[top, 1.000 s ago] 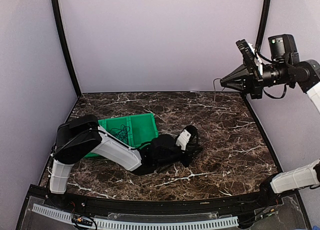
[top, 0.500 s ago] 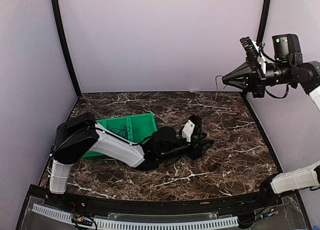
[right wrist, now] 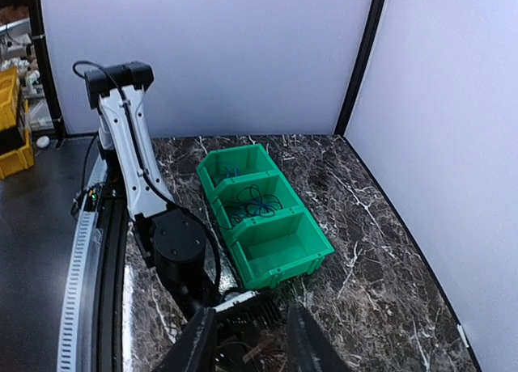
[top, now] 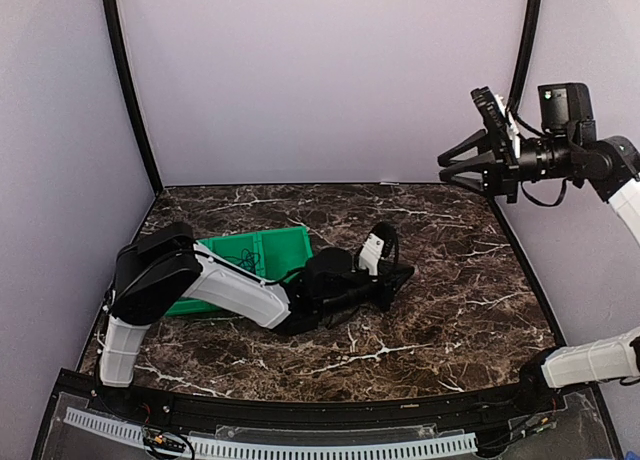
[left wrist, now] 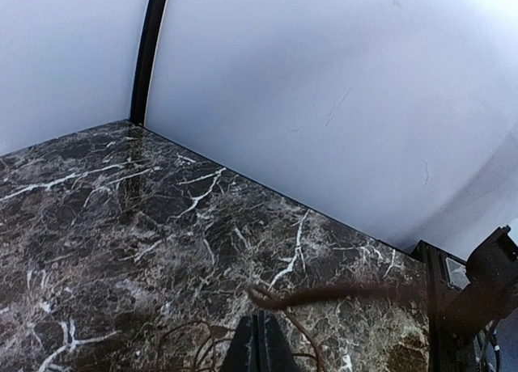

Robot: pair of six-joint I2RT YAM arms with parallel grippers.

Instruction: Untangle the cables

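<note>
Two robot arms work over a dark marble table with white lines (top: 450, 310). The left arm (top: 235, 295) lies low and long across the table. The left gripper (top: 393, 278) is down near the middle of the table, just past the right end of a green plastic bin with three boxes (top: 290, 245). Its two fingers (left wrist: 257, 344) are pressed tight together. A thin brown cable (left wrist: 340, 292) runs off to one side right above the tips of those fingers, and more brown loops hang in the air beside them. I cannot tell if the fingers are pinching the cable or only sit under it. The right arm (top: 600, 165) is lifted high up by the right wall, far above the table. The right gripper (top: 445, 168) points to the left and its fingers are spread partly apart. The right wrist camera looks down at the bin from up there. A tangle of dark thin cables (right wrist: 255, 200) sits in the middle box of the bin. A small blue thing (right wrist: 229, 174) lies in the end box closest to the base of the left arm, too small to tell what it is.
</note>
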